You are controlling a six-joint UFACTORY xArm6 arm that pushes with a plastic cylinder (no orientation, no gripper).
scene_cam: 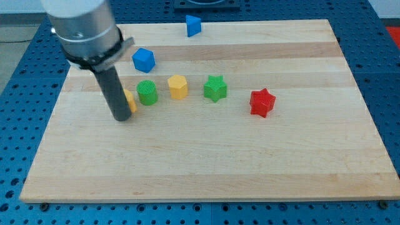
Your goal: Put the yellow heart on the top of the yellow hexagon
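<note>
Our tip beside the heart
Our tip (pixel 121 117) touches the yellow heart (pixel 129 100), half hidden at one o'clock; yellow hexagon (pixel 178 87) lies farther off at two o'clock.

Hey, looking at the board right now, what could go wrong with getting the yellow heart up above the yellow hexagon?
1. My tip hides most of the yellow heart, so its facing is unclear and a push may spin it.
2. The green cylinder sits between the heart and the yellow hexagon; a push toward the view's right could knock it into the hexagon.
</note>
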